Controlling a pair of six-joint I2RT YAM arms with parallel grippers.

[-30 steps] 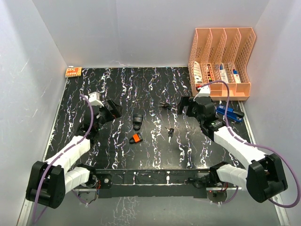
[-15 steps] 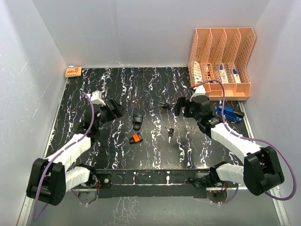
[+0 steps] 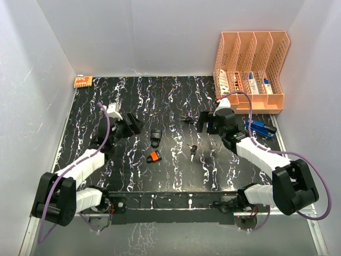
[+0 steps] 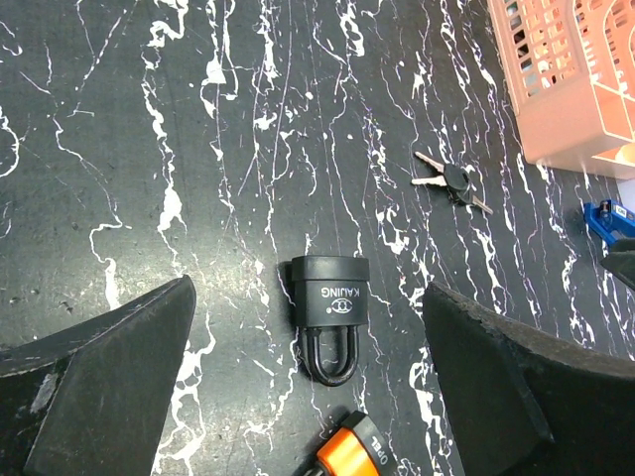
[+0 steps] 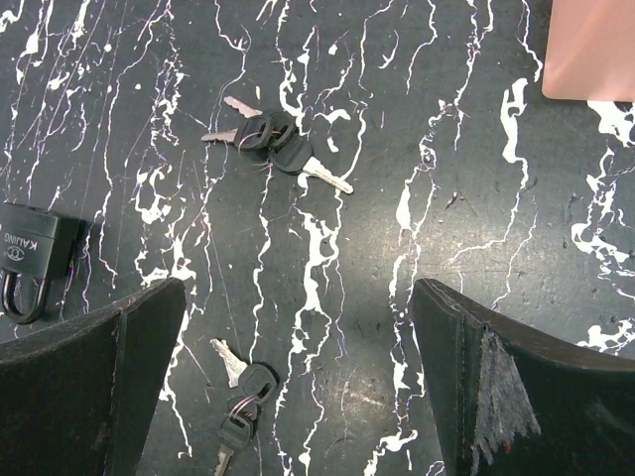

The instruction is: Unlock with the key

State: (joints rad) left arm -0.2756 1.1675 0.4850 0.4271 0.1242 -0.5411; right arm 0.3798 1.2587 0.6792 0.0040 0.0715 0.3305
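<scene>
Scene lit evenly from above; shadows kept soft; tabletop (image 4: pixel 149 119) between jaws rendered sharp; jaws underexposed.

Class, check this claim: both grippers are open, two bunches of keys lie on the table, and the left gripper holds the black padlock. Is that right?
Not quite. The left gripper holds nothing: the black padlock lies on the table, untouched, as the left wrist view shows. The rest of the claim stands.
</scene>
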